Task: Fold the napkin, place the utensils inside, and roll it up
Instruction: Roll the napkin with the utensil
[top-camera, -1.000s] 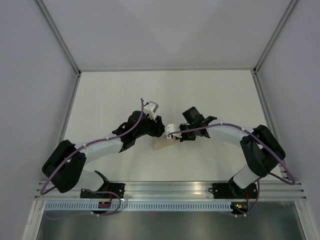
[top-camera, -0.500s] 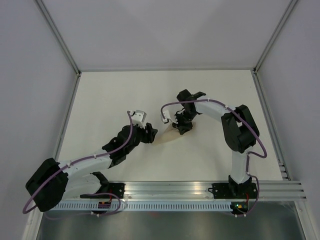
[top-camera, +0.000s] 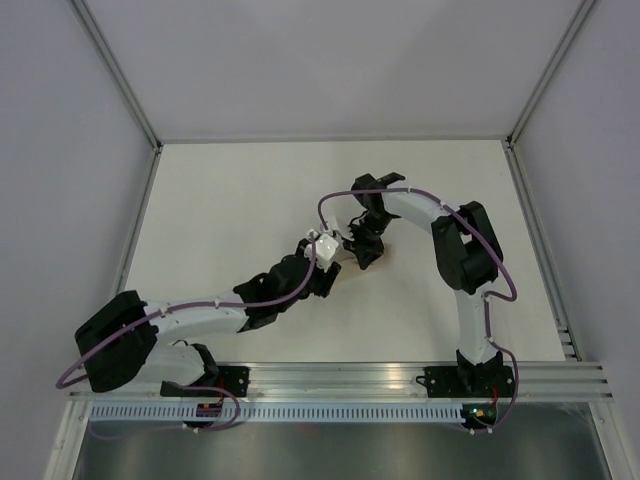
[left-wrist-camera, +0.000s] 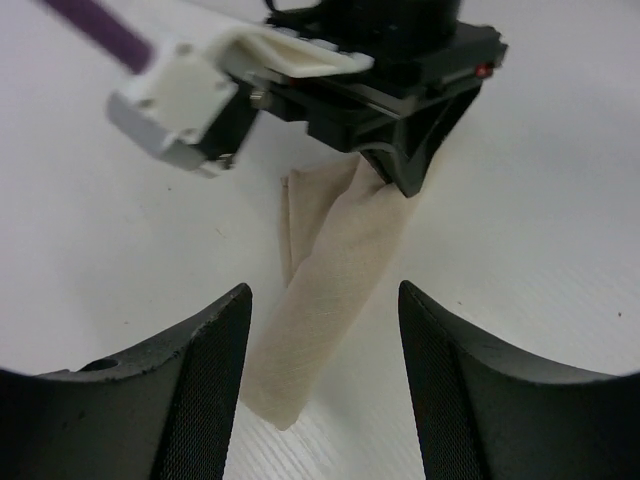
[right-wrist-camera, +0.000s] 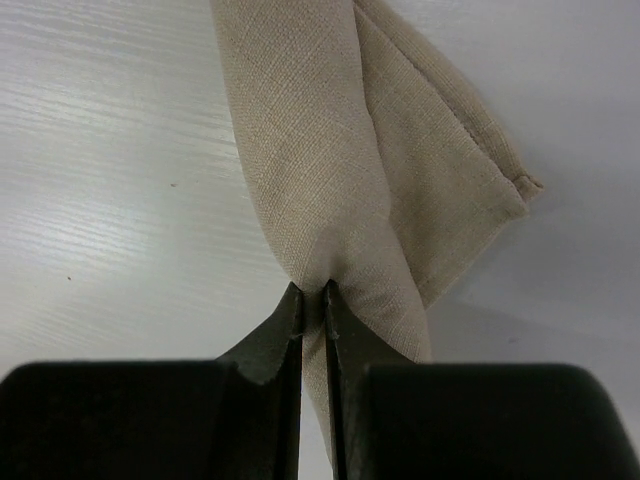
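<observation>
Seemingly mid-roll: right gripper (right-wrist-camera: 312, 298) pinches the napkin (right-wrist-camera: 320, 150) with its tips; left gripper (left-wrist-camera: 322, 310) gapes astride it and should close next.

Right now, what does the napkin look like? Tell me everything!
The napkin is plain tan woven cloth, folded into a long narrow bundle, with a stitched hem on one loose flap. The right hand pinches the bundle partway along. One end lies on the white table, between the fingers of the open left hand, touching neither.
</observation>
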